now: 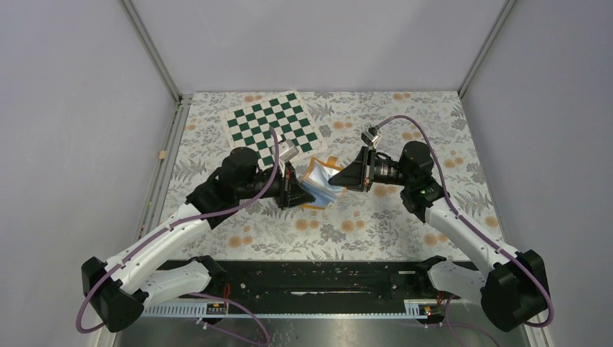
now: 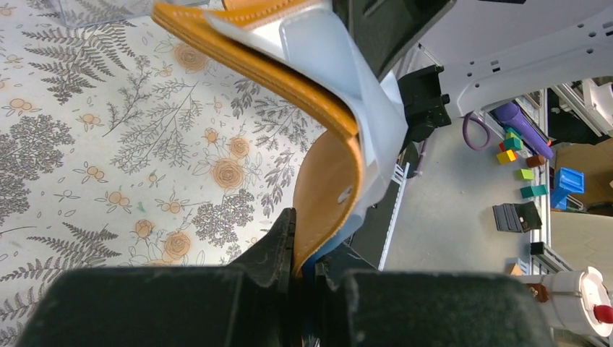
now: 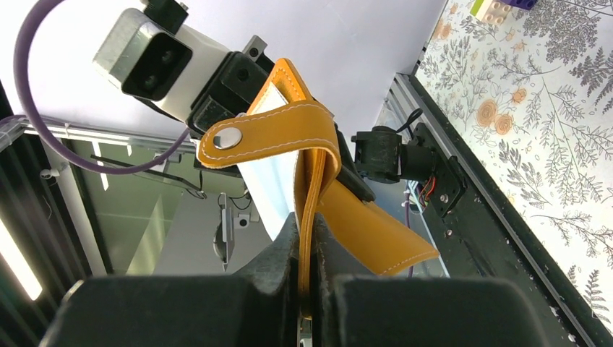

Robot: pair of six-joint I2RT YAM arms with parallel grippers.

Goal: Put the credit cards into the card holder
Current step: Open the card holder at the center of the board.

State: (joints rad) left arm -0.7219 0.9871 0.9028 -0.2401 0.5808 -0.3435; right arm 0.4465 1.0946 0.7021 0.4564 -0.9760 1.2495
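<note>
The card holder (image 1: 323, 185), orange outside and light blue inside, hangs half open above the flowered table between my two grippers. My left gripper (image 1: 293, 192) is shut on its near left edge. In the left wrist view the jaws (image 2: 307, 247) pinch an orange flap (image 2: 327, 189) with a blue layer behind it. My right gripper (image 1: 355, 176) is shut on the opposite side. The right wrist view shows its jaws (image 3: 306, 225) clamped on an orange leather edge, with the snap strap (image 3: 269, 137) curling above. The credit cards are out of view.
A green and white chessboard (image 1: 271, 126) lies behind the left arm. A small wooden block (image 1: 163, 154) sits by the left frame rail. A black rail (image 1: 311, 285) runs along the near table edge. Clear plastic (image 2: 101, 9) shows on the table.
</note>
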